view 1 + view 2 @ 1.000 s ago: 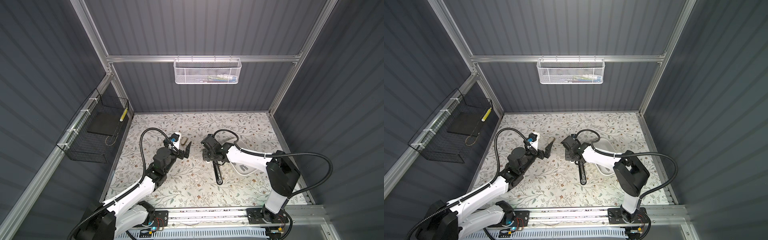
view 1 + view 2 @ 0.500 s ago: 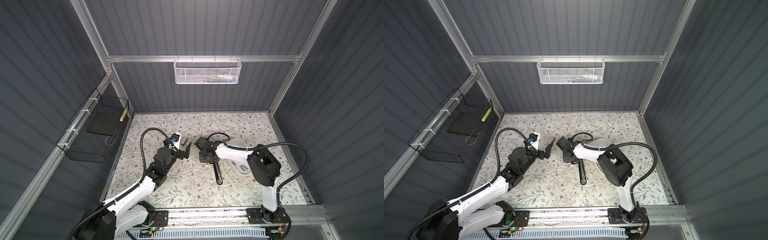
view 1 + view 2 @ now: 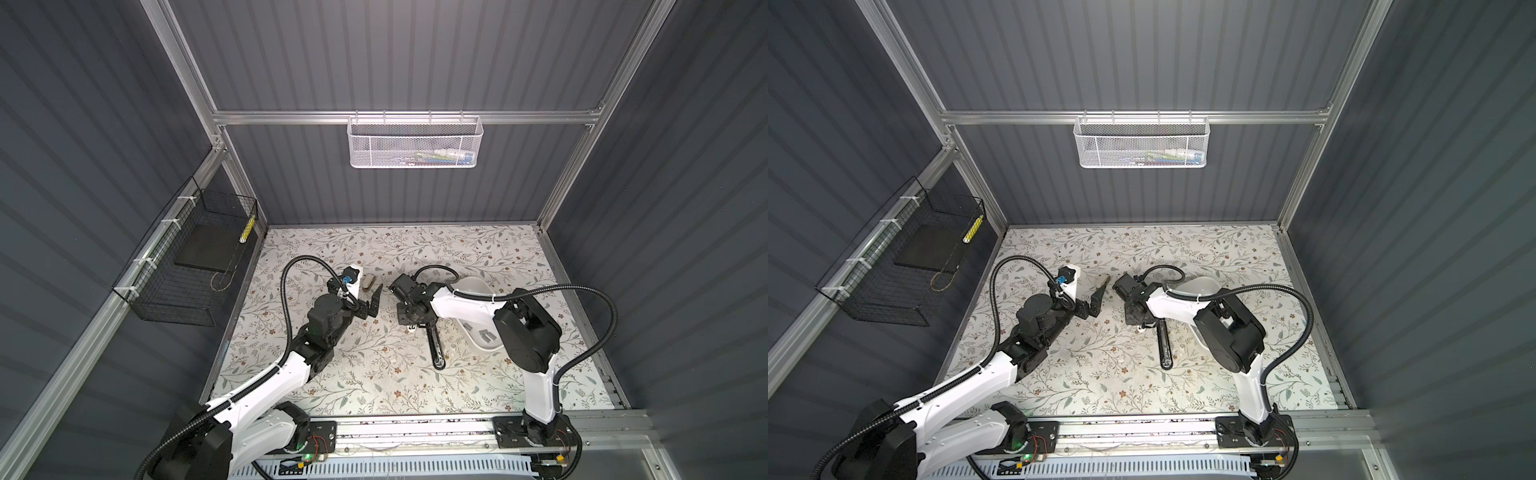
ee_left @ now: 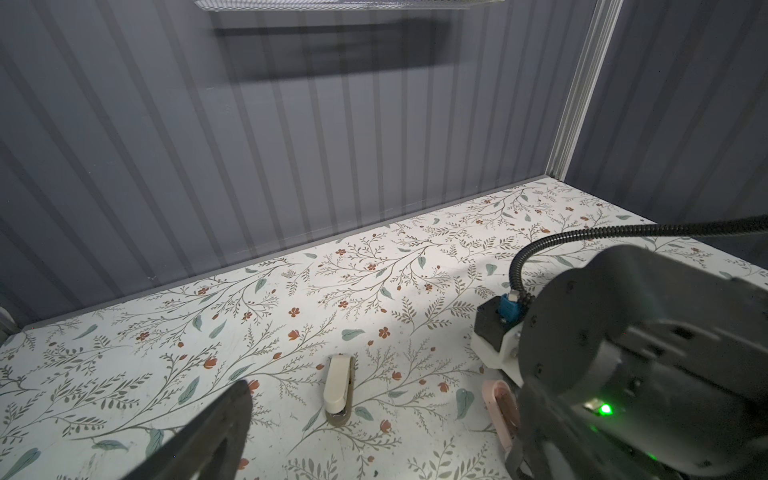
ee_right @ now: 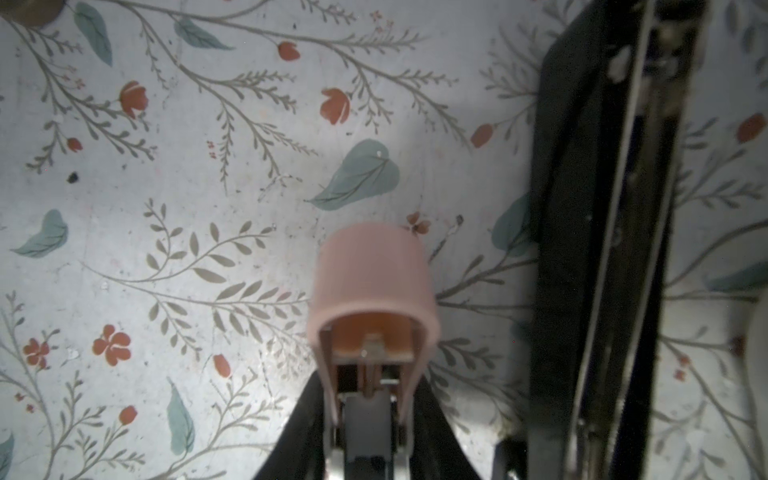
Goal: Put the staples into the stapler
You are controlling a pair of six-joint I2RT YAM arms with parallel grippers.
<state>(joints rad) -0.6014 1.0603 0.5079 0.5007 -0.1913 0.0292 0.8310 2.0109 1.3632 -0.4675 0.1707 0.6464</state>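
Observation:
The black stapler [image 3: 434, 349] [image 3: 1163, 347] lies on the floral table, and its metal rail shows in the right wrist view [image 5: 602, 208]. Just left of its far end, my right gripper [image 3: 409, 320] [image 3: 1138, 320] [image 5: 368, 399] points down and is shut on a small pink stapler [image 5: 372, 270] [image 4: 496, 399]. The staples [image 3: 484, 336] are grey strips in the white tray [image 3: 473, 286] behind the right arm. My left gripper [image 3: 370, 305] [image 3: 1091, 303] [image 4: 365, 457] hovers open and holds nothing. A cream stapler [image 4: 338, 386] [image 3: 368, 282] lies on the table just beyond it.
A white mesh basket [image 3: 415, 143] hangs on the back wall. A black wire basket [image 3: 187, 266] hangs on the left wall. Both arms' bases sit on the rail [image 3: 415, 428] at the front edge. Grey ribbed walls close in the table on three sides.
My right gripper has shifted a little to the left with the pink stapler, and that arm's elbow has swung in toward the tray. The left arm has barely moved.

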